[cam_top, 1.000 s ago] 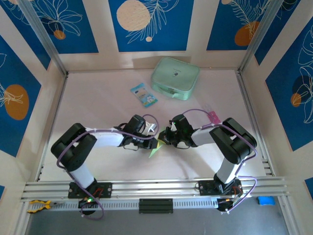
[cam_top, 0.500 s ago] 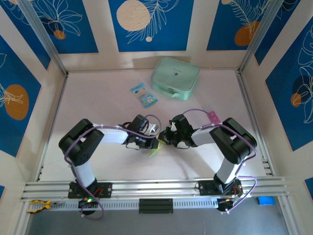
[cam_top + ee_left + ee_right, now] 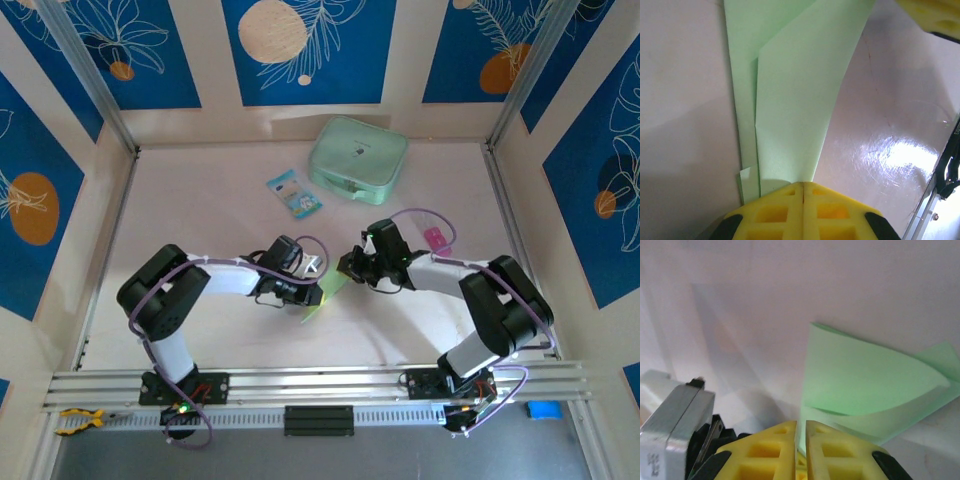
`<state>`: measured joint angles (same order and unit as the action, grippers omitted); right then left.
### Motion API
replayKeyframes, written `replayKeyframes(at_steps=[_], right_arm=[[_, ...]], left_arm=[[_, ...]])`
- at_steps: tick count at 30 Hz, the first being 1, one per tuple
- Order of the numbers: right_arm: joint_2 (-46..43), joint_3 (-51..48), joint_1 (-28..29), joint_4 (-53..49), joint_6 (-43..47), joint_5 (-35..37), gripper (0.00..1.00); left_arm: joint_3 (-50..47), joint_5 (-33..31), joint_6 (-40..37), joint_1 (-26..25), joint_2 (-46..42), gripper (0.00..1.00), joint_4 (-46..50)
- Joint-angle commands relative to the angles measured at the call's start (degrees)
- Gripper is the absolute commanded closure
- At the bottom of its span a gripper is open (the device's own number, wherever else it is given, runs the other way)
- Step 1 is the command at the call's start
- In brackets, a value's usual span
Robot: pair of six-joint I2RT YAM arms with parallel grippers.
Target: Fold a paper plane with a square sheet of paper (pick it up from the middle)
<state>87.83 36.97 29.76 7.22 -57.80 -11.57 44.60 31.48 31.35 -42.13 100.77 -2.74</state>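
Mid-table, nearer the arm bases than the far wall: the square sheet of paper [image 3: 323, 301], creased into overlapping flaps, lies between the two grippers. Its long axis runs from near-left to far-right.

Left gripper [image 3: 803, 187]: fingers clamped together on the paper's near end, sheet fanning away from the tips.

Right gripper [image 3: 802, 432]: jaws almost together, paper edge running into the slit; cannot tell if it pinches.

Judgement: the left arm has the secure hold, so the next crease depends on the right.
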Motion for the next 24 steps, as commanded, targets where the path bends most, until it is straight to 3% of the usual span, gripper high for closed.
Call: replayKeyframes(at_steps=[1, 13, 16, 24], right_arm=[[-0.5, -2.8, 1.0, 1.3, 2.1, -2.8, 0.86], [8.5, 1.3, 5.9, 2.2, 2.8, -2.1, 0.89], [10.0, 0.5, 4.6, 0.7, 2.8, -0.3, 0.89], [10.6, -1.5, -2.2, 4.1, 3.6, -4.0, 0.88]], left_arm=[[-2.8, -2.7, -1.6, 0.2, 2.1, 1.00, 9.0], [-3.0, -3.1, -1.2, 0.6, 1.7, 1.00, 9.0], [-3.5, -3.3, -1.2, 0.7, 1.2, 1.00, 8.9], [-3.4, -2.6, -1.2, 0.7, 2.1, 1.00, 8.8]])
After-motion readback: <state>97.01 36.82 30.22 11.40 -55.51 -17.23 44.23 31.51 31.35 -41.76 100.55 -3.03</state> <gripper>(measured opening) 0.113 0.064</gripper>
